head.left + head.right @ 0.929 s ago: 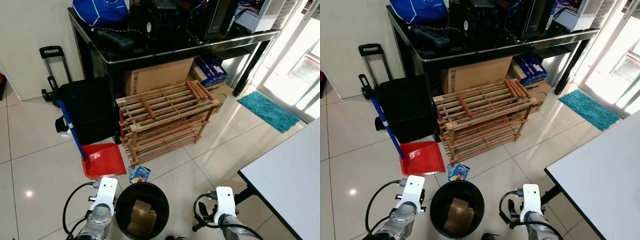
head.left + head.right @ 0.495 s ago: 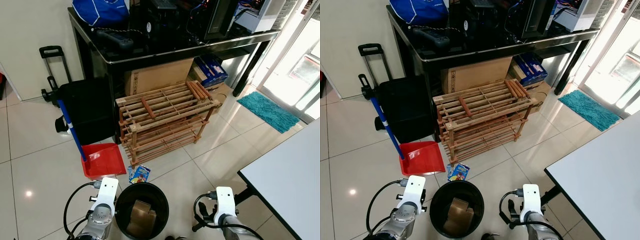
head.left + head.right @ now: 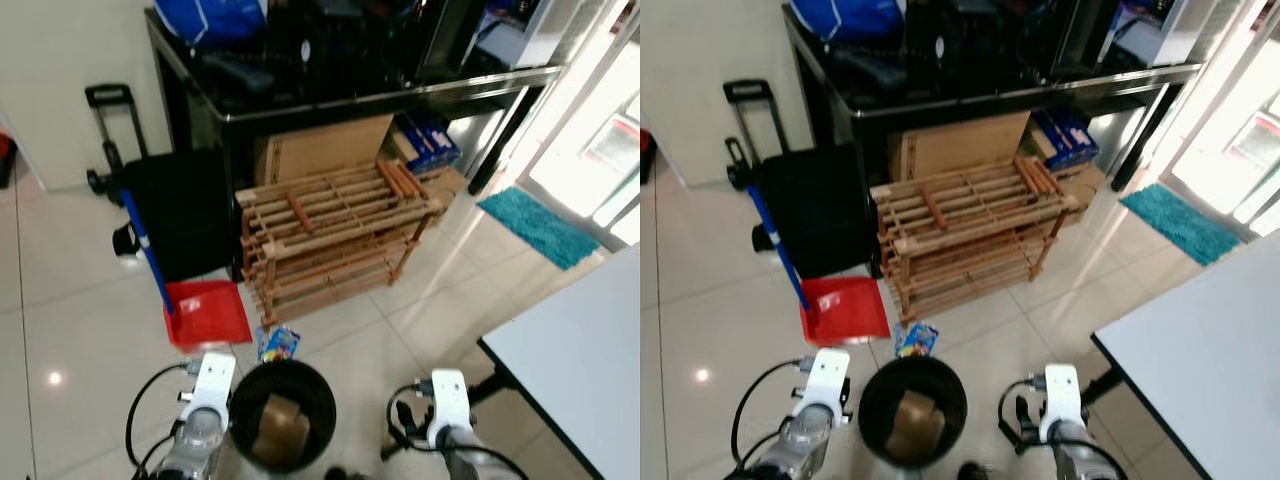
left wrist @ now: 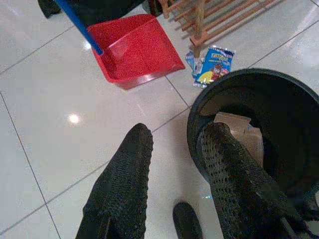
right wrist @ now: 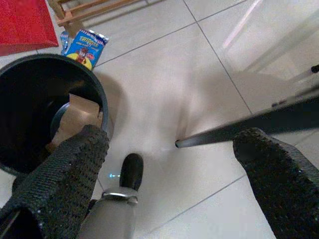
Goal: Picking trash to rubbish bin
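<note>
A blue and yellow snack packet (image 3: 279, 343) lies flat on the tiles between the wooden shoe rack (image 3: 335, 235) and the round black bin (image 3: 240, 420). The bin holds a piece of brown cardboard (image 4: 237, 130). My left gripper (image 4: 177, 131) hangs open and empty just beside the bin's rim (image 4: 239, 74), with the packet (image 4: 212, 64) further ahead. On the bin's other side my right gripper (image 5: 174, 135) is wide open over bare tiles, the packet (image 5: 84, 45) lying beyond the bin (image 5: 30, 62).
A red dustpan (image 3: 207, 313) with a blue handle leans left of the packet, by a black trolley case (image 3: 180, 215). A black desk (image 3: 350, 95) stands over the rack and a cardboard box. A white table (image 3: 580, 350) with a dark leg (image 5: 249, 127) is at my right.
The head views have shifted a little and gone blurry, so the camera moved. Packet and bin keep their places; both arms have moved a little.
</note>
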Motion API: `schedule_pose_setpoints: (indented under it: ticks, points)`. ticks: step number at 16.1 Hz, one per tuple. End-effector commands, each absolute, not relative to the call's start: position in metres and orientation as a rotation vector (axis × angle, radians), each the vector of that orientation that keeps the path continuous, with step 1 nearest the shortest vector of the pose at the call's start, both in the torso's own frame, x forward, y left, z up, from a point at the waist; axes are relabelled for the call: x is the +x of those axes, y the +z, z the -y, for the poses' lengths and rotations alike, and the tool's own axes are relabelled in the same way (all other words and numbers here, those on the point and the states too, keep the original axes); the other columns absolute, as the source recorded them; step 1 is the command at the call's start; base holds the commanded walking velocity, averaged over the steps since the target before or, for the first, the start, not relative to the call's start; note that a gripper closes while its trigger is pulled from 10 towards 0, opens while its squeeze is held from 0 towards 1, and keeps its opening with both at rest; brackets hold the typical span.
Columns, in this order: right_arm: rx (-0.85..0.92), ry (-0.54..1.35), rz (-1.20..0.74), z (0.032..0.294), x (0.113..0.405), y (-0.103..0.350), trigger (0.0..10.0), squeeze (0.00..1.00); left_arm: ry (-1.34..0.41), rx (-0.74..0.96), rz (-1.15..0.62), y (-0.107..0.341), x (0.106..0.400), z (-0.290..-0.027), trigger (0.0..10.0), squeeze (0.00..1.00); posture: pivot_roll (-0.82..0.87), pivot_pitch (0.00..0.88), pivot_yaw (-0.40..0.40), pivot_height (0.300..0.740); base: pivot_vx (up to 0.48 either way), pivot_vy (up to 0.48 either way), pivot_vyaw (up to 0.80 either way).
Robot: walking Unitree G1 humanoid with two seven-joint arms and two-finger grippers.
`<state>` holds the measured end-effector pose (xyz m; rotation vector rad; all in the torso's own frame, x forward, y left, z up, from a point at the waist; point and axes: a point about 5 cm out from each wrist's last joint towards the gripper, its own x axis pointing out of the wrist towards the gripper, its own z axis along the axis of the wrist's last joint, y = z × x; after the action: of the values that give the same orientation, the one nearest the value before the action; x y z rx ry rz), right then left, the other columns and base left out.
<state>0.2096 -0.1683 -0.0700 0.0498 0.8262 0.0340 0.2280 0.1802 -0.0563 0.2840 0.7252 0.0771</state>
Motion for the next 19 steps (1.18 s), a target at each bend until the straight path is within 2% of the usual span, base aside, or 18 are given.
schedule_pose_setpoints:
  ticks: [1,19]
  points:
    - [0.043,0.023,-0.839,0.1743,0.2066,-0.0715,10.0,0.00,0.072,0.279,-0.737,-0.0585,0.2255,-0.1763,10.0,0.00,-0.02,0.028,-0.111,0.740,-0.386,0.000,0.00]
    - [0.047,0.026,-0.846,0.1756,0.2040,-0.0728,10.0,0.00,0.076,0.273,-0.736,-0.0591,0.2244,-0.1757,10.0,0.00,-0.02,0.036,-0.115,0.740,-0.384,0.000,0.00]
